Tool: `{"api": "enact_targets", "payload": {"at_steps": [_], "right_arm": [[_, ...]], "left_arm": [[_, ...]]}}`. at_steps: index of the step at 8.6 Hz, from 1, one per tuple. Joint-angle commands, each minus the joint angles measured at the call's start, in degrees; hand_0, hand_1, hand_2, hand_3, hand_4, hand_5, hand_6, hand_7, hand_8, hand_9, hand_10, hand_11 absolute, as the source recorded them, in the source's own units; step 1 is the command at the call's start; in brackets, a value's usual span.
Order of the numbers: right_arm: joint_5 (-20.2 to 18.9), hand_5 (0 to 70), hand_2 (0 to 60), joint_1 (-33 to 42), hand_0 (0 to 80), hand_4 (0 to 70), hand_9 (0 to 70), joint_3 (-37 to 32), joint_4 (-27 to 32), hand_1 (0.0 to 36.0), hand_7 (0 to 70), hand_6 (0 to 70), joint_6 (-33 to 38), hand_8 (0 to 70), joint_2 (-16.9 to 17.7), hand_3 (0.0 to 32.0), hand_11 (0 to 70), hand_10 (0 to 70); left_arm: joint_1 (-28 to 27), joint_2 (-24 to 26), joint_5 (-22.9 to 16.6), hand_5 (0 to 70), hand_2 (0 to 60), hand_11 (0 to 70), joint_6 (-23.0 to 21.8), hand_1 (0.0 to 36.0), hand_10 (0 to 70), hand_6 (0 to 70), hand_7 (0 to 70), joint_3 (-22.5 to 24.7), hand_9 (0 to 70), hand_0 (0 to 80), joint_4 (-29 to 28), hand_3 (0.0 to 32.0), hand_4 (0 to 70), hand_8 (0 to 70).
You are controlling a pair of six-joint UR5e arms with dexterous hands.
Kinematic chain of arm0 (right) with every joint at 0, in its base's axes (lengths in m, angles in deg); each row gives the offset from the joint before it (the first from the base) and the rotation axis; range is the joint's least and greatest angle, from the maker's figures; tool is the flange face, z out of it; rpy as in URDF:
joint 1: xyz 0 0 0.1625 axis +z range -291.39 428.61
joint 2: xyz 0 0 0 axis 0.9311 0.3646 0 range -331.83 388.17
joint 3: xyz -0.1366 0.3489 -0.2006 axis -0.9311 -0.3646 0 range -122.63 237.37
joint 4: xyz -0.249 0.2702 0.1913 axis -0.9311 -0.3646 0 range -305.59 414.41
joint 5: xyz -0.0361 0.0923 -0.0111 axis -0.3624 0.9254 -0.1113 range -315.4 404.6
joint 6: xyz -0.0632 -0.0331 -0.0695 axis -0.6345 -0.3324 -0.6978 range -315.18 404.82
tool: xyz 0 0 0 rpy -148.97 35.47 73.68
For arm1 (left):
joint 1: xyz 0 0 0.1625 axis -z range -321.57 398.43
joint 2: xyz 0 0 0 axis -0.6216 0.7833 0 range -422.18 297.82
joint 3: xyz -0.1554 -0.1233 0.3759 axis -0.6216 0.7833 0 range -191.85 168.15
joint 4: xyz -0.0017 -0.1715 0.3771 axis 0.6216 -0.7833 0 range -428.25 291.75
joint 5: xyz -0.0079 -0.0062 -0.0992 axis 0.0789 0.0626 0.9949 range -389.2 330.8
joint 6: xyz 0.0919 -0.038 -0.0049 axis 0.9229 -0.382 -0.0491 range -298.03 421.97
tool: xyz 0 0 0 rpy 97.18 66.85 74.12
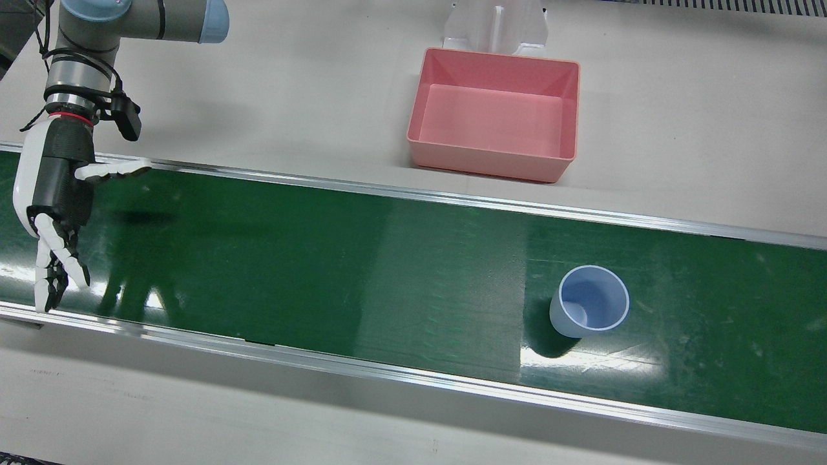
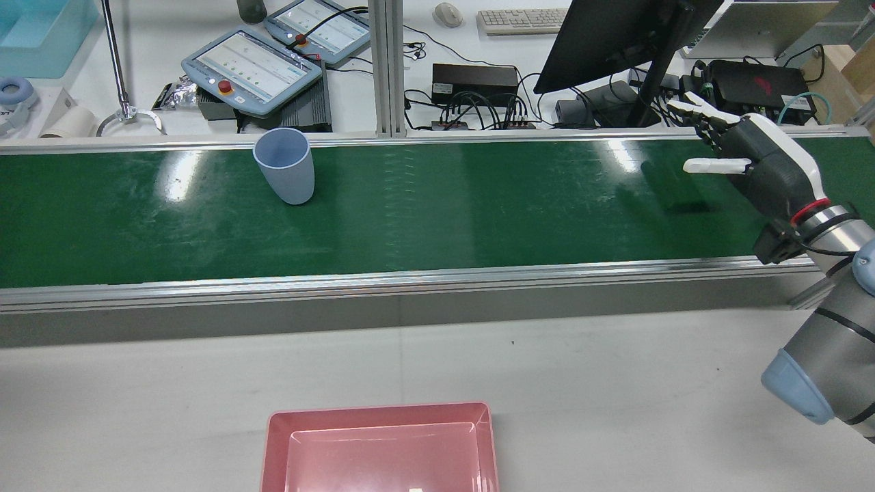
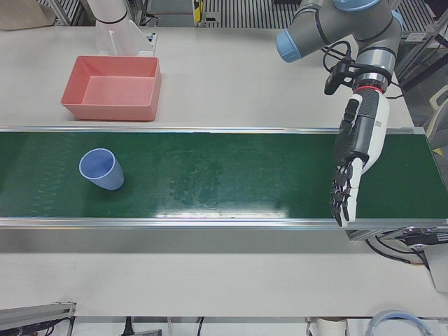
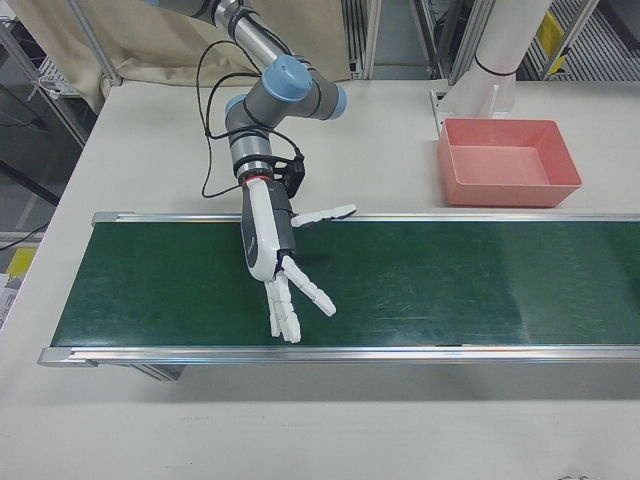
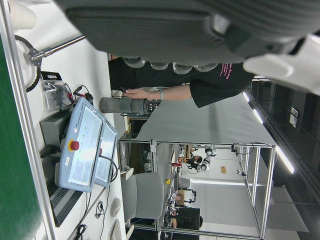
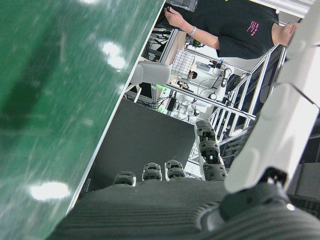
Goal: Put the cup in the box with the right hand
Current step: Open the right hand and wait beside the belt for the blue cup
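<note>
Pink box (image 2: 376,408) sat closest to the rear camera, on the pale table (image 1: 323,97) on the robot's side of the green belt (image 1: 323,258). It was near the belt's metal rail (image 1: 452,197) but apart from it, open side up and with nothing in it. A white pedestal (image 1: 494,26) stood just behind the box, on its side away from the belt.

The blue cup (image 1: 589,300) stood upright on the belt, mouth up, somewhat toward the operators' rail (image 1: 387,374) and clear of both rails. Bare belt lay all round it, and bare table lay between the belt and the box.

The right hand (image 1: 55,187) hung over one end of the belt, well apart from the cup. It held nothing: its fingers (image 1: 58,265) were spread and reached toward the operators' rail, and its thumb (image 1: 113,170) stuck out along the robot-side rail. Whether it touched the belt could not be told.

The left hand (image 3: 358,150) hung over the belt's other end, also well apart from the cup. It was empty too, fingers straight and loosely apart, their tips at the operators' rail. The cup therefore stood on the belt between the two hands, with nothing on the belt between.

Beyond the belt on the operators' side lay teach pendants (image 2: 253,68), a dark monitor (image 2: 615,41) and a keyboard (image 2: 523,20), all off the belt.
</note>
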Motion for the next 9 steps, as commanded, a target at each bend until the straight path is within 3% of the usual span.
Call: {"api": "enact_targets", "payload": {"at_steps": [1, 2, 4, 5, 6, 8, 9], "right_arm": [[0.0, 3.7, 3.1, 0.2, 45.4, 3.0, 7.1, 0.0, 0.0, 7.0, 9.2, 2.7, 0.3, 3.0, 0.0, 2.2, 2.4, 0.7], [-0.2, 3.7, 15.5, 0.6, 42.2, 1.6, 6.9, 0.0, 0.0, 10.5, 8.4, 2.6, 0.4, 2.9, 0.4, 2.0, 2.4, 0.7], [-0.2, 3.6, 3.0, 0.3, 45.0, 1.9, 6.6, 0.0, 0.0, 6.2, 7.6, 2.4, -1.0, 2.9, 1.3, 2.6, 2.6, 0.9], [0.1, 3.7, 6.0, 0.4, 44.5, 1.8, 6.5, -0.1, 0.0, 7.5, 7.7, 2.5, -4.1, 2.8, 1.0, 2.6, 2.8, 1.0], [0.2, 3.6, 0.0, 0.4, 45.8, 1.9, 6.4, -0.8, 0.0, 5.4, 7.2, 2.3, -7.8, 2.8, 0.9, 2.8, 3.1, 1.2], [0.8, 3.6, 9.0, 0.7, 42.4, 0.1, 6.7, -0.9, 0.3, 7.4, 5.3, 2.1, -9.1, 3.0, 0.5, 2.6, 4.2, 2.0], [2.7, 3.5, 3.0, 0.7, 44.0, 0.8, 6.5, -0.9, 2.3, 5.6, 5.7, 2.2, -9.1, 2.8, 0.7, 2.4, 3.9, 1.8]], "left_arm": [[0.0, 0.0, 0.0, 0.0, 0.0, 0.0, 0.0, 0.0, 0.0, 0.0, 0.0, 0.1, 0.0, 0.0, 0.0, 0.0, 0.0, 0.0], [0.0, 0.0, 0.0, 0.0, 0.0, 0.0, 0.0, 0.0, 0.0, 0.0, 0.0, 0.1, 0.0, 0.0, 0.1, 0.0, 0.0, 0.0], [0.0, 0.0, 0.0, 0.0, 0.0, 0.0, 0.0, 0.0, 0.0, 0.0, 0.0, 0.1, 0.0, 0.0, 0.1, 0.0, 0.0, 0.0], [0.0, 0.0, 0.0, 0.0, 0.0, 0.0, 0.0, 0.0, 0.0, 0.0, 0.0, 0.1, 0.0, 0.0, 0.0, 0.0, 0.0, 0.0], [0.0, 0.0, 0.0, 0.0, 0.0, 0.0, 0.0, 0.0, 0.0, 0.0, 0.0, 0.1, 0.0, 0.0, 0.0, 0.0, 0.0, 0.0], [0.0, 0.0, 0.1, 0.0, 0.0, 0.0, 0.0, 0.0, 0.0, 0.0, 0.0, 0.1, 0.0, 0.0, 0.0, 0.0, 0.0, 0.0], [0.0, 0.0, 0.0, 0.0, 0.0, 0.0, 0.0, 0.0, 0.0, 0.0, 0.0, 0.1, 0.0, 0.0, 0.0, 0.0, 0.0, 0.0]]}}
